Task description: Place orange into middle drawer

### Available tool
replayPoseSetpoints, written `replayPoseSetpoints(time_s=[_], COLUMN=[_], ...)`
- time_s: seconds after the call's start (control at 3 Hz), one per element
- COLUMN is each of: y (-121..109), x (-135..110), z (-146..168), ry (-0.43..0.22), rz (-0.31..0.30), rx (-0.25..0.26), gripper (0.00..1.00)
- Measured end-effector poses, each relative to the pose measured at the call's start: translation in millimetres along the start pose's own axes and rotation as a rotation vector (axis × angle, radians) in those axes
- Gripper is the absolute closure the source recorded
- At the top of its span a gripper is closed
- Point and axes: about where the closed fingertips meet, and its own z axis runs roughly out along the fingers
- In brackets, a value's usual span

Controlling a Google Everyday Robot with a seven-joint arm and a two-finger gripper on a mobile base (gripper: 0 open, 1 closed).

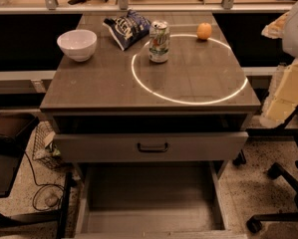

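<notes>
Worktop: grey, smooth, semi-gloss; it mirrored a ring of light.
Bowl, upper left: white, glossy, looked ceramic.
Crisp bag: dark blue film, crinkled and shiny.
Soda can: metal, showed a bright sheen.
Orange, top centre-right: smooth skin, faintly shiny.
Middle drawer, bottom of frame: grey, matt, plain floor.
Gripper, upper right edge: pale, matt shell, looked plastic.
Floor: speckled, stone-like.
</notes>
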Motion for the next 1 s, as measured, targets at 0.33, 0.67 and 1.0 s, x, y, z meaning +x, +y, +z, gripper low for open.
replayPoseSetpoints(time_s=[0.33,0.67,1.0], y=[0,-17,-54], x=[0,12,46], z=[0,-6,-6], ry=[0.000,-0.013,-0.088], rz=[0.000,0.055,0.188], rx=[0.000,0.057,0.168], gripper=[0.00,0.00,0.00])
